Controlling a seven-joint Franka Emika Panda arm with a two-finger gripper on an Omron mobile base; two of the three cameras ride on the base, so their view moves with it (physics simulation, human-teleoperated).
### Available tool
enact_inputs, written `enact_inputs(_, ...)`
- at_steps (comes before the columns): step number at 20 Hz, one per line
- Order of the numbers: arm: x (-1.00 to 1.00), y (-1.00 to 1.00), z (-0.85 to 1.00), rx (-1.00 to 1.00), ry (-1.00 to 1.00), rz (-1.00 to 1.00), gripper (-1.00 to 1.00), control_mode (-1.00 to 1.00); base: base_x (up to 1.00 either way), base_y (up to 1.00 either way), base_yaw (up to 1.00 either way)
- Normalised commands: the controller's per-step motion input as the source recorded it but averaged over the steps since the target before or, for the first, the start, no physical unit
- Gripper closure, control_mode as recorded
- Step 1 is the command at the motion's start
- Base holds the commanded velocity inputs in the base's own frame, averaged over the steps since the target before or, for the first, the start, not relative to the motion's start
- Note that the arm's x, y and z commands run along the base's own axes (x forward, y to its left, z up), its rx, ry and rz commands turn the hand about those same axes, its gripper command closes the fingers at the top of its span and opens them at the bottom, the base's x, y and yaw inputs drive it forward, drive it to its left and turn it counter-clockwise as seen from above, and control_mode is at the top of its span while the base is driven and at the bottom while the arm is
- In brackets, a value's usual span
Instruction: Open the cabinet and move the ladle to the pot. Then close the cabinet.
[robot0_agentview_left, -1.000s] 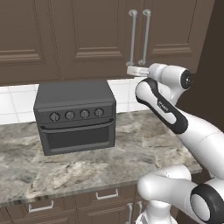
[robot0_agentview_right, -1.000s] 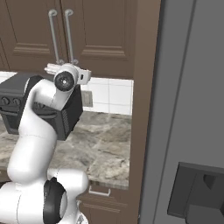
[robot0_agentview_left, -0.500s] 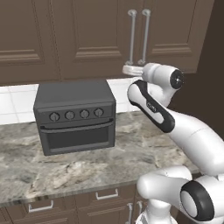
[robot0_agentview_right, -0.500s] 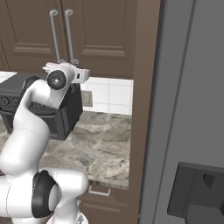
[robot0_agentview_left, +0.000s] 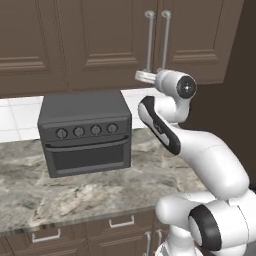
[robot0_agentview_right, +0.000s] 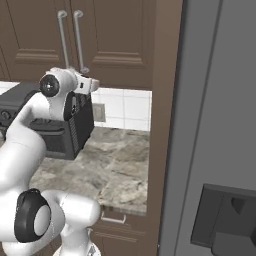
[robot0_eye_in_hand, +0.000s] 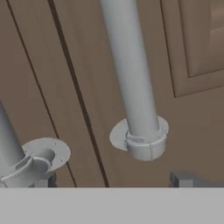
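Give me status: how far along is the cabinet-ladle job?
Done: nothing yet. The cabinet doors are shut, both bar handles against closed panels.
In hand: the gripper is at the foot of the handle, its jaws open to either side of the bar, not yet closed on it.
Left: pull the door open, find the ladle inside, carry it to the pot, close up.

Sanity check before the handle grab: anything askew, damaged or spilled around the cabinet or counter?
Nothing stands out. Both cabinet doors are shut and flush, and their two bar handles hang straight and parallel. The toaster oven sits square on the marble counter with its door shut. The gripper is close to the handles' lower ends.
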Motion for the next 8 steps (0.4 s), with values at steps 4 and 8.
enact_inputs(4, 0.66, 0.19, 0.0, 0.0, 0.15, -0.05, -1.0, -1.0, 0.0, 0.0, 0.0)
enact_inputs(8, 0.55, 0.08, 0.0, 0.0, 0.16, -0.01, -1.0, -1.0, 0.0, 0.0, 0.0)
